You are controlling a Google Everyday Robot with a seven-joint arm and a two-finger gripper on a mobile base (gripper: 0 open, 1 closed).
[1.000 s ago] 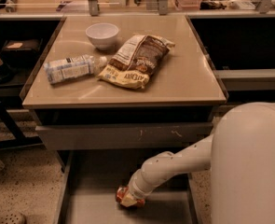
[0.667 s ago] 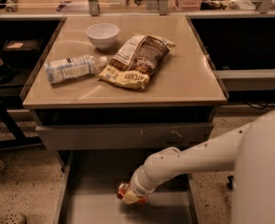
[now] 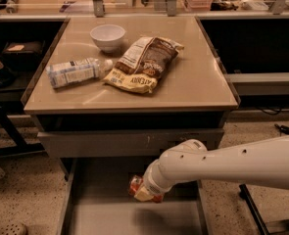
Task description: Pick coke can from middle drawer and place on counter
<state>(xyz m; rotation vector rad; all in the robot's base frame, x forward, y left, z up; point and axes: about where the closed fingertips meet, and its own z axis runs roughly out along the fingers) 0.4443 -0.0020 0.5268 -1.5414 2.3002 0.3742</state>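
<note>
The coke can [image 3: 134, 184] is small and red, and my gripper [image 3: 145, 194] is shut on it. The gripper holds it above the grey floor of the open middle drawer [image 3: 114, 219], just below the drawer front, and its shadow falls on the floor beneath. My white arm [image 3: 222, 163] reaches in from the right. Most of the can is hidden behind the gripper. The tan counter [image 3: 198, 84] lies above, at the top of the cabinet.
On the counter stand a white bowl [image 3: 108, 35], a water bottle [image 3: 75, 72] lying on its side, and a brown-and-yellow chip bag [image 3: 145, 62]. A shut grey drawer front [image 3: 109, 143] with scuff marks sits above the open drawer. Dark shelving flanks the cabinet.
The gripper has risen with the coke can off the drawer floor. The arm has swung lower and stretched out across the right side of the view.
</note>
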